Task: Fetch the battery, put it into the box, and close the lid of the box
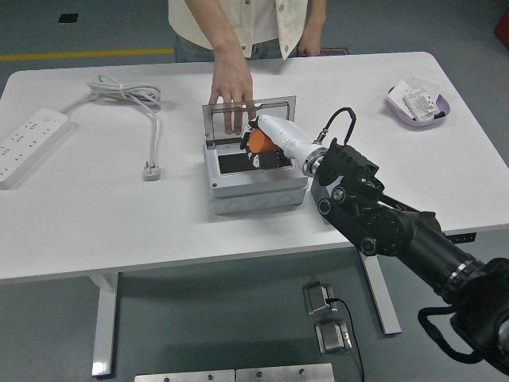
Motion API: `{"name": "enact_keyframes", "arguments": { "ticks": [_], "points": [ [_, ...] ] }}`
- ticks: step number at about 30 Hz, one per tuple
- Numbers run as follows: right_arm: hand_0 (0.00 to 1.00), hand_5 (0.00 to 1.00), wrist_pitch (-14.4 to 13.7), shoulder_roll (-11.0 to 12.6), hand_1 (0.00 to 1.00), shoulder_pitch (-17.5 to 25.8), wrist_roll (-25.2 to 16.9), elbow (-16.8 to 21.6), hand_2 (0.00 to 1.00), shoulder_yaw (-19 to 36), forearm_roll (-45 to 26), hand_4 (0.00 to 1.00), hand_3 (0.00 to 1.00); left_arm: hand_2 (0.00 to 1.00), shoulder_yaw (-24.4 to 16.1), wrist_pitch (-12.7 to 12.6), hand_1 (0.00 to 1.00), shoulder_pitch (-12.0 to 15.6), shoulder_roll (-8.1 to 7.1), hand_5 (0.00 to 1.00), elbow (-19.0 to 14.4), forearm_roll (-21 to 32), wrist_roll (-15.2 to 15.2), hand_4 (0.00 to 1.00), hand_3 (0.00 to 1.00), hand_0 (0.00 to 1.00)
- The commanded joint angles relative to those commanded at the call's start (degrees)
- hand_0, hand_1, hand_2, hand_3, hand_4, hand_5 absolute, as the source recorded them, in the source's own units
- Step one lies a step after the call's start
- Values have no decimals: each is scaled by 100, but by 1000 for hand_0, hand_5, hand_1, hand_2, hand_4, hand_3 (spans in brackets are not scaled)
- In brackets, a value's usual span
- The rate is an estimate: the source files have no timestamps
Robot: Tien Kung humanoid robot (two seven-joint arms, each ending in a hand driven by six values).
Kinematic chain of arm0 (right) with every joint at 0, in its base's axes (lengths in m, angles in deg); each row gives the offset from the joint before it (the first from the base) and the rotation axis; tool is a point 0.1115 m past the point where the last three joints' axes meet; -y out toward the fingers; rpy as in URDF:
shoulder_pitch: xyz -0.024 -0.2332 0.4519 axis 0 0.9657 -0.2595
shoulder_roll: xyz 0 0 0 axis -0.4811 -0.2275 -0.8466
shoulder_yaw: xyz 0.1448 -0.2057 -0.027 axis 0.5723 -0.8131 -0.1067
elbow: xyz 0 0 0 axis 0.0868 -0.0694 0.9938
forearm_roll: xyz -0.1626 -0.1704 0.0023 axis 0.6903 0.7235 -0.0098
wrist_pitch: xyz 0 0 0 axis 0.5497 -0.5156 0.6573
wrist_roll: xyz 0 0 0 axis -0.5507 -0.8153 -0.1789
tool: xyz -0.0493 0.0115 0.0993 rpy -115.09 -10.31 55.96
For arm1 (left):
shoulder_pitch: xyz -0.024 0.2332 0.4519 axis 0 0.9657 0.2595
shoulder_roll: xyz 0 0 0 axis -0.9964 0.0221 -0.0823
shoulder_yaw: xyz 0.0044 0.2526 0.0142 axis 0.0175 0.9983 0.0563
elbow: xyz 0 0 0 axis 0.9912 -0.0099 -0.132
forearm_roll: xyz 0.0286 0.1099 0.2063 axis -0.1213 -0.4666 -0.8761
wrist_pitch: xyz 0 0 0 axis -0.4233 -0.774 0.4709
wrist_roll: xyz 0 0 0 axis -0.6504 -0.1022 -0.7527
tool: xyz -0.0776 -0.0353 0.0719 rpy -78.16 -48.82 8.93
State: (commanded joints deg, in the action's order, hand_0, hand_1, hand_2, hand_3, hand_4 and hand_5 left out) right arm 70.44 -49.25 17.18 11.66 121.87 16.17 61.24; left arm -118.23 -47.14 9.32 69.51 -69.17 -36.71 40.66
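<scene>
Right hand (266, 139) over open grey box (254, 189), fingers wrapped round orange battery (258, 142), held just above dark interior. Clear lid (248, 121) upright at rear, steadied by person's hand (231, 87). Purple tray (418, 105) of small packets far right; power strip (27, 146) far left.

My robot hand (270, 137) wears a smooth white shell with a soft sheen, and my forearm behind it is matt black, looking like hard plastic and metal joints. The battery (258, 142) looks like glossy orange plastic. The box (254, 187) at mid frame is matt pale grey plastic; its lid (248, 119) is smoky, see-through plastic. The surface (119, 223) is a smooth white laminate with slight gloss. The dish (418, 111) at upper right is matt lilac.
</scene>
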Motion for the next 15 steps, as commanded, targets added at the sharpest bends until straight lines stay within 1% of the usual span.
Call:
{"name": "enact_keyframes", "arguments": {
  "ticks": [4,5,10,11,15],
  "points": [
    [413,2,-25,0,443,-8,-95,-74,472,-8,-47,70,299,686,-8,4,672,-14,-8,226,0,-20,11,720,663,633],
    [452,2,-34,0,494,-9,-123,-91,525,-11,-56,229,363,686,-5,5,672,-16,-9,223,0,-23,13,720,664,631],
    [452,2,-73,0,494,-17,-211,-140,525,-28,-96,229,363,686,2,9,672,-23,-12,223,0,-34,18,720,664,631],
    [454,23,-80,0,565,-18,-229,-148,592,-34,-126,505,539,687,2,9,672,-25,-12,224,0,-37,19,720,663,632],
    [454,23,-95,0,565,-21,-280,-162,592,-46,-221,505,539,687,2,11,672,-32,-11,224,0,-50,19,720,663,632]
  ]
}}
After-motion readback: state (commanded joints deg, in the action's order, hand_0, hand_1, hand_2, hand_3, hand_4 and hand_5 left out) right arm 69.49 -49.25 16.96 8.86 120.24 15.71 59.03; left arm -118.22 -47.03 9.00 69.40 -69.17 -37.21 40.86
